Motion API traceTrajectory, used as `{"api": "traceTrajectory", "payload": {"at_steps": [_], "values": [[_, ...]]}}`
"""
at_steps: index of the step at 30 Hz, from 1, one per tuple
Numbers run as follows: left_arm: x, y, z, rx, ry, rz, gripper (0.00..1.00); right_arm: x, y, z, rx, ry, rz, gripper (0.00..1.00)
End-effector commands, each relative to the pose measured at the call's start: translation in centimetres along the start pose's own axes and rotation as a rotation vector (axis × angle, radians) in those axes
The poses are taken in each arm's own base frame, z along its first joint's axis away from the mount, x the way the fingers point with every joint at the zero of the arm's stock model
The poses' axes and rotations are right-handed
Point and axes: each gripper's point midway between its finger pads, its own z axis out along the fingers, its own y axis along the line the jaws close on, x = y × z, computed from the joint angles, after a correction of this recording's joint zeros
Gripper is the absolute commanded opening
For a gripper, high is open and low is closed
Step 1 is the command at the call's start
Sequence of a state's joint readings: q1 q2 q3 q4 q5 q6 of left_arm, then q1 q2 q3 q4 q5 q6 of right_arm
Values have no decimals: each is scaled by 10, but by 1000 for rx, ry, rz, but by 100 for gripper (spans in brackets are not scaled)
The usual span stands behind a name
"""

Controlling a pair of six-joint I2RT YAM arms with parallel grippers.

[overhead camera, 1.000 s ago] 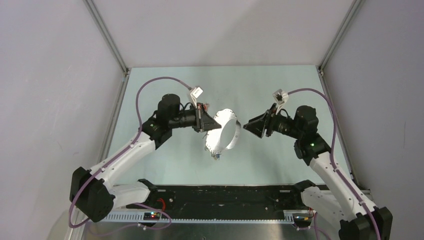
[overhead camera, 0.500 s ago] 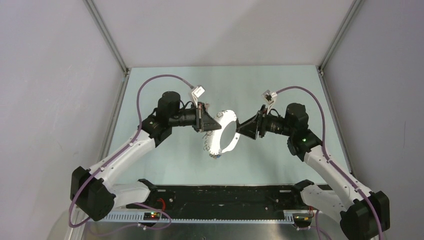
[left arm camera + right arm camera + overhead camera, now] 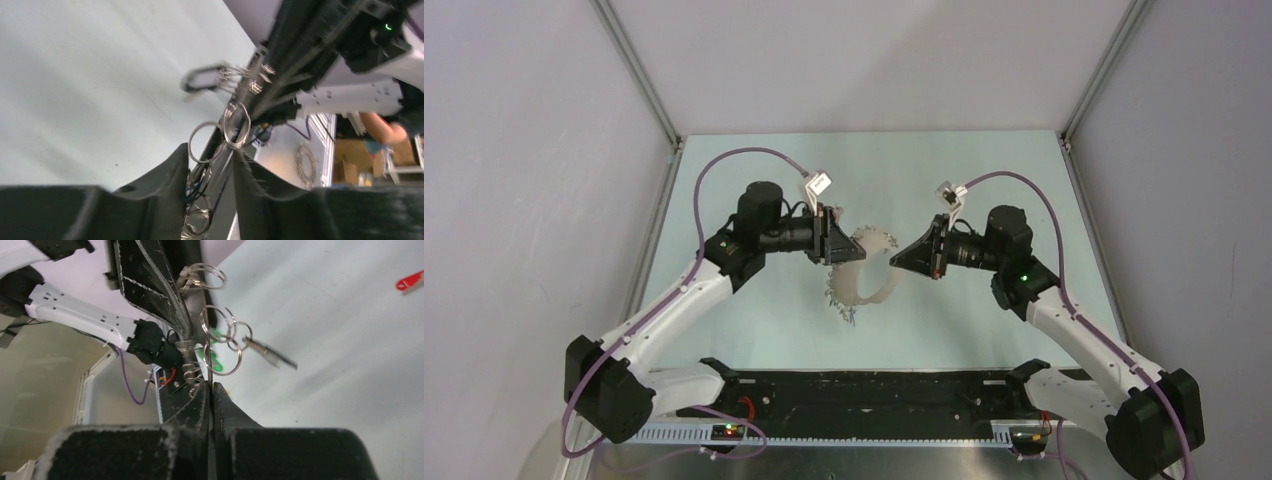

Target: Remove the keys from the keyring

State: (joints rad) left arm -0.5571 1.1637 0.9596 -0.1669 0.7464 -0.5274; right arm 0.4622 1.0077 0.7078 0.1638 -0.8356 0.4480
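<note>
The keyring [image 3: 854, 290], a large grey-beige oval loop, hangs above the table between both grippers. Small keys [image 3: 849, 314] dangle from its lower rim. My right gripper [image 3: 898, 259] is shut on the ring's right rim; in the right wrist view its jaws [image 3: 211, 387] pinch the thin edge of the keyring [image 3: 210, 362], with split rings [image 3: 222, 357] and a blurred key [image 3: 270, 354] beside it. My left gripper [image 3: 840, 252] is at the left rim with its jaws [image 3: 210, 150] apart, the rim and small rings [image 3: 236, 125] between them.
A red-tagged key [image 3: 409, 281] hangs near the left gripper, above the pale green table [image 3: 754, 310]. Grey walls and metal corner posts [image 3: 639, 80] close the table in. A black strip [image 3: 874, 390] runs along the near edge between the arm bases.
My right gripper moved left onto the keyring and shut on its right rim. The left gripper, shut on the left rim before, has opened. The ring has sagged and tilted a little.
</note>
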Motion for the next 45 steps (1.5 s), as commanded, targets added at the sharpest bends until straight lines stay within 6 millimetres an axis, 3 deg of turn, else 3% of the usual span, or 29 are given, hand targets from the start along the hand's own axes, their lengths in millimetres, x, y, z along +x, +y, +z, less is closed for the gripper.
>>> {"api": "traceTrajectory", "payload": {"at_steps": [1, 2, 3, 5, 9, 14, 16, 21, 24, 33, 38, 45], "values": [[-35, 1, -17, -136, -128, 120, 54, -22, 22, 3, -35, -52, -51, 0], [-39, 3, -25, -174, -155, 157, 70, -25, 22, 1, -16, -67, -44, 0], [-42, 20, -32, -276, -189, 172, 77, -27, 16, 0, 30, -86, -9, 0], [-51, 32, -50, -398, -264, 216, 92, -32, 11, -3, 87, -128, 42, 0], [-65, 36, -87, -537, -398, 285, 99, -44, 4, -10, 189, -245, 166, 0], [-63, 26, -93, -570, -433, 422, 100, -66, -24, -30, 415, -498, 441, 0], [-55, 27, -87, -597, -419, 537, 100, -71, -31, -36, 478, -599, 565, 0], [-47, 1, -68, -552, -451, 741, 100, -64, -56, -46, 646, -710, 833, 0], [-45, -12, -54, -498, -450, 871, 99, -61, -65, -44, 708, -726, 903, 0], [-35, -14, -9, -506, -285, 1197, 98, -75, -58, -38, 652, -809, 1014, 0], [-25, -12, 13, -464, -213, 1261, 96, -82, -50, -33, 616, -792, 1013, 0], [-28, -10, 31, -452, -177, 1310, 89, -80, -41, -32, 586, -765, 1040, 0]]}}
